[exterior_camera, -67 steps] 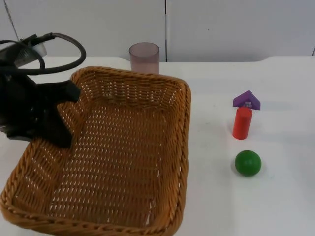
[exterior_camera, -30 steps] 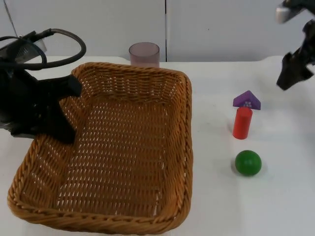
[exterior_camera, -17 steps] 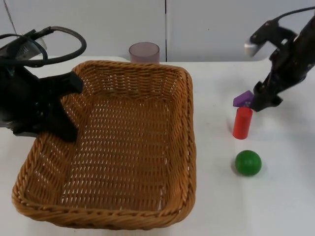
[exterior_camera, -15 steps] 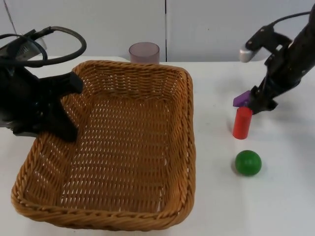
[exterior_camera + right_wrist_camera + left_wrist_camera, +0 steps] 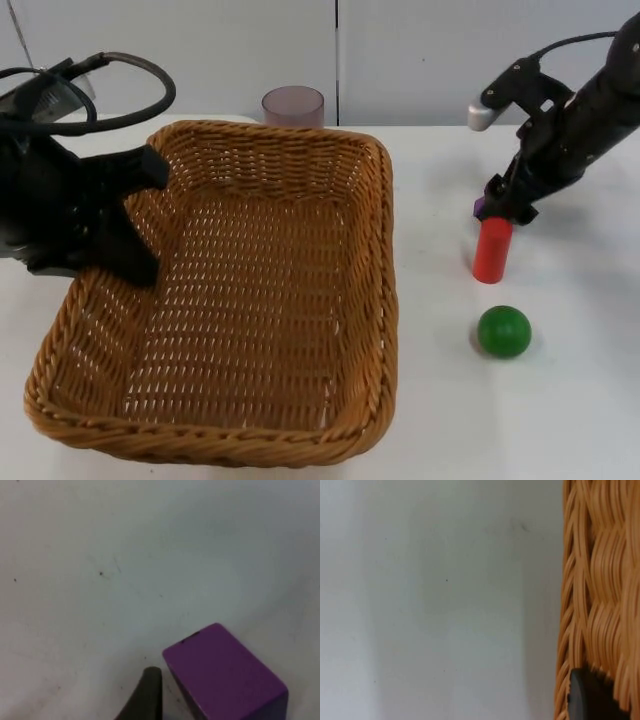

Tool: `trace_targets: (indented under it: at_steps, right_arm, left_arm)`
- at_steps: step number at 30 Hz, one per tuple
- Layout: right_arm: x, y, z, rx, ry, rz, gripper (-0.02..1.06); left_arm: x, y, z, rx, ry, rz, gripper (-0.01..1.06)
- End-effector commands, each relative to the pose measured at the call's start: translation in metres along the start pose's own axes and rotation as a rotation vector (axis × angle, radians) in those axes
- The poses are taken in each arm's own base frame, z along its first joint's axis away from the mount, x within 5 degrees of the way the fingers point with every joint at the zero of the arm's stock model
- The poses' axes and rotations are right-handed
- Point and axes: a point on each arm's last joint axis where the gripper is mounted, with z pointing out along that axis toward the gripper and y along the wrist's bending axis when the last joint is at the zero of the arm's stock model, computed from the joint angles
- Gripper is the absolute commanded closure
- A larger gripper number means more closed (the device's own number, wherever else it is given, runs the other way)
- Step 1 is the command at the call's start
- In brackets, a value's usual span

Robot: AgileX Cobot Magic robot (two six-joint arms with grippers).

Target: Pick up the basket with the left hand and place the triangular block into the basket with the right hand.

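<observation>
judging the triangular block [image 5: 225, 675] light, rigid, smooth-faced, likely slippery on the sloped sides; pinching across its flat faces looking safest. showing solid purple, sitting on the white table [image 5: 440, 400] right behind the red cylinder [image 5: 492, 249], well apart from the basket [image 5: 250, 300]. hovering right gripper [image 5: 500, 205] at the block, one fingertip just beside it, finger state impossible to tell. clamping left gripper [image 5: 125, 215] closed on the basket's left rim.
</observation>
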Motion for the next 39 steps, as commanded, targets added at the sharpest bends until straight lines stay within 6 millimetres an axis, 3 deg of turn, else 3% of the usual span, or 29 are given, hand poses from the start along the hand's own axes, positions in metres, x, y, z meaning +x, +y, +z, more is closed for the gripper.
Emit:
trace_targets:
  at_steps: [1, 3, 5, 6, 10, 11, 13, 15, 16, 17, 20, 21, 25, 27, 32, 39]
  right_arm:
    - [0.006, 0.008, 0.008, -0.043, 0.043, -0.034, 0.24]
    - [0.006, 0.009, 0.008, -0.047, 0.046, -0.034, 0.29]
    - [0.007, 0.009, 0.008, -0.055, 0.052, -0.034, 0.52]
    - [0.007, 0.009, 0.008, -0.055, 0.052, -0.034, 0.52]
    - [0.001, 0.007, -0.003, -0.052, 0.044, -0.041, 1.04]
    - [0.001, 0.007, -0.003, -0.052, 0.044, -0.041, 1.04]
    - [-0.008, 0.003, -0.023, -0.056, 0.034, -0.046, 1.04]
    - [-0.024, -0.002, -0.065, -0.06, 0.022, -0.05, 1.04]
    - [-0.024, -0.002, -0.065, -0.06, 0.022, -0.05, 1.04]
    - [-0.03, -0.004, -0.082, -0.059, 0.02, -0.024, 1.04]
    - [-0.048, -0.008, -0.141, -0.033, -0.031, 0.055, 1.04]
    - [-0.048, -0.008, -0.141, -0.033, -0.031, 0.055, 1.04]
    - [-0.061, -0.01, -0.204, 0.022, -0.091, 0.145, 1.04]
    - [-0.063, -0.008, -0.226, 0.027, -0.109, 0.166, 1.05]
    - [-0.065, -0.005, -0.254, 0.028, -0.131, 0.237, 1.05]
    - [-0.068, 0.016, -0.258, -0.053, -0.061, 0.293, 1.05]
  left_arm:
    - [-0.001, -0.003, -0.004, 0.022, -0.024, -0.021, 1.05]
    - [-0.001, -0.003, -0.004, 0.022, -0.024, -0.021, 1.05]
    - [-0.001, -0.003, -0.004, 0.022, -0.024, -0.021, 1.05]
    - [-0.001, -0.003, -0.004, 0.022, -0.024, -0.021, 1.05]
    - [-0.001, -0.003, -0.004, 0.022, -0.024, -0.021, 1.05]
    - [-0.001, -0.003, -0.004, 0.022, -0.024, -0.021, 1.05]
    - [-0.001, -0.003, -0.004, 0.022, -0.024, -0.021, 1.05]
    - [-0.001, -0.003, -0.004, 0.023, -0.022, -0.021, 1.05]
    - [-0.001, -0.003, -0.004, 0.023, -0.022, -0.021, 1.05]
    - [-0.001, -0.003, -0.004, 0.023, -0.02, -0.021, 1.05]
    - [-0.001, -0.003, -0.004, 0.023, -0.02, -0.021, 1.05]
    - [-0.001, -0.003, -0.004, 0.023, -0.02, -0.021, 1.05]
    - [-0.001, -0.003, -0.004, 0.024, -0.018, -0.021, 1.05]
    - [-0.001, -0.003, -0.004, 0.023, -0.018, -0.016, 1.05]
    - [-0.001, -0.003, -0.004, 0.023, -0.018, 0.011, 1.05]
    - [-0.001, -0.003, -0.004, 0.018, -0.027, 0.01, 1.05]
